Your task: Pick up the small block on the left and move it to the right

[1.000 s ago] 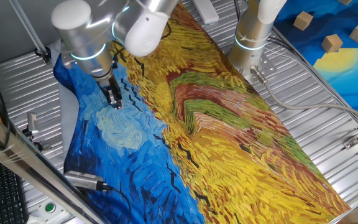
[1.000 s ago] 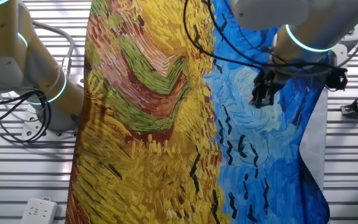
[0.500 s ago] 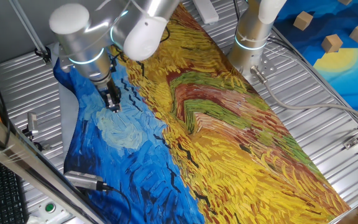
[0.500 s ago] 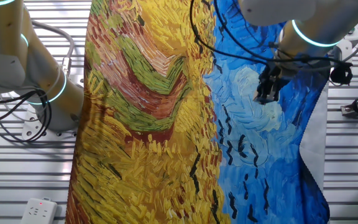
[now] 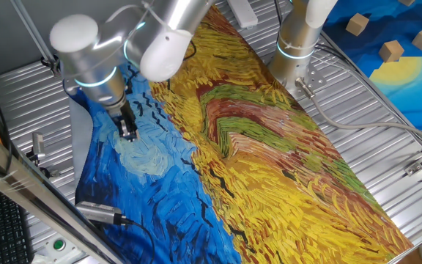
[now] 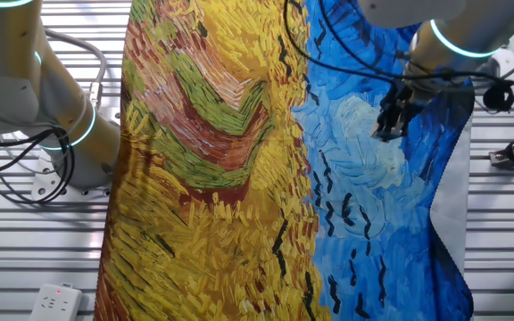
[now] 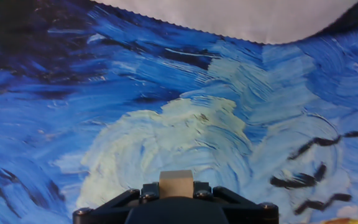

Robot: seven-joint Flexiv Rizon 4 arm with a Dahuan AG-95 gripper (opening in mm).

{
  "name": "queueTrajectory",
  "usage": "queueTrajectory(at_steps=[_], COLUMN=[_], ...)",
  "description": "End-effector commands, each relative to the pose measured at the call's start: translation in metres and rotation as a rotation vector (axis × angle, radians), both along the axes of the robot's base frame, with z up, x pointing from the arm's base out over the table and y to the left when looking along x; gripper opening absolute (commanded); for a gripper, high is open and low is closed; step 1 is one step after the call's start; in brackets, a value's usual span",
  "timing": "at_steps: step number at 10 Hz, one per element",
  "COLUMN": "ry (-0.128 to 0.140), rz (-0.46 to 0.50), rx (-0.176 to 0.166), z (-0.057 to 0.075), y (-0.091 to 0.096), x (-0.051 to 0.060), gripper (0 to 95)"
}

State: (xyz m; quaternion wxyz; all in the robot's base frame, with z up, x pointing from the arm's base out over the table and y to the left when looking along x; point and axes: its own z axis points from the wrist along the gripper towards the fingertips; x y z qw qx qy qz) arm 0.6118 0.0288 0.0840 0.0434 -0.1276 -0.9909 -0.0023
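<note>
the gripper (image 5: pixel 128 133) hangs over the blue, swirly part of the painted cloth (image 5: pixel 269 154), near its left edge, fingers pointing down. from the hand view the small block (image 7: pixel 176 184) sits pinched between the 2 fingers, its pale-tan top face showing just above the black finger mounts, with the pale yellow swirl of the cloth beneath it. in the other fixed view the gripper (image 6: pixel 389 132) shows as a dark, narrow shape above the light blue brushstrokes; the block itself is too small to make out there. off to the far side, several larger wooden blocks (image 5: pixel 391 50) lie on a separate blue and yellow cloth (image 5: pixel 409 81), well apart from the gripper.
</note>
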Motion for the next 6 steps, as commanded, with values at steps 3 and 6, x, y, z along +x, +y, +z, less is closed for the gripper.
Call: queueTrajectory(at_steps=[3,6], ry=[0.007,0.011], rz=[0.003,0.003], rx=[0.005,0.008], z=[0.0033,0.006], y=[0.0039,0.0061], x=[0.0037,0.0055], gripper=[0.0,0.0])
